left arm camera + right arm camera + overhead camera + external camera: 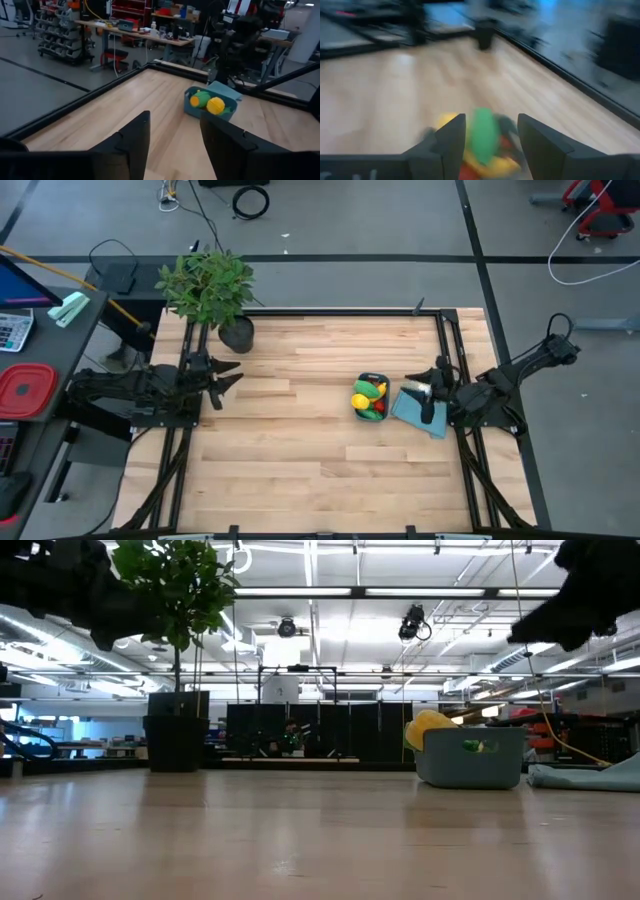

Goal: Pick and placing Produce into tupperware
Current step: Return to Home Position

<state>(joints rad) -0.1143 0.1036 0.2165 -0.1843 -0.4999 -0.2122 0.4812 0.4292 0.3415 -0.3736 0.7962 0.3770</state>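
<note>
The dark-blue tupperware (371, 397) stands on the wooden table, right of centre. It holds the produce: two yellow pieces (216, 105), two green ones (201, 98) and small red ones (372, 412). In the low view the tupperware (470, 758) rests on its base, with yellow showing above the rim. My right gripper (427, 400) hovers open just right of the tub, over a flat light-blue piece; the produce (482, 135) shows past its fingers. My left gripper (232, 376) is open with nothing between its fingers, raised at the table's left edge and pointing level at the tub (227, 114).
A potted plant (215, 290) stands at the far left corner, close to my left arm. The flat light-blue piece (412, 414) lies beside the tub on its right. A red container (25, 390) sits on a side desk. Bare wood (300, 450) stretches across the middle and near side.
</note>
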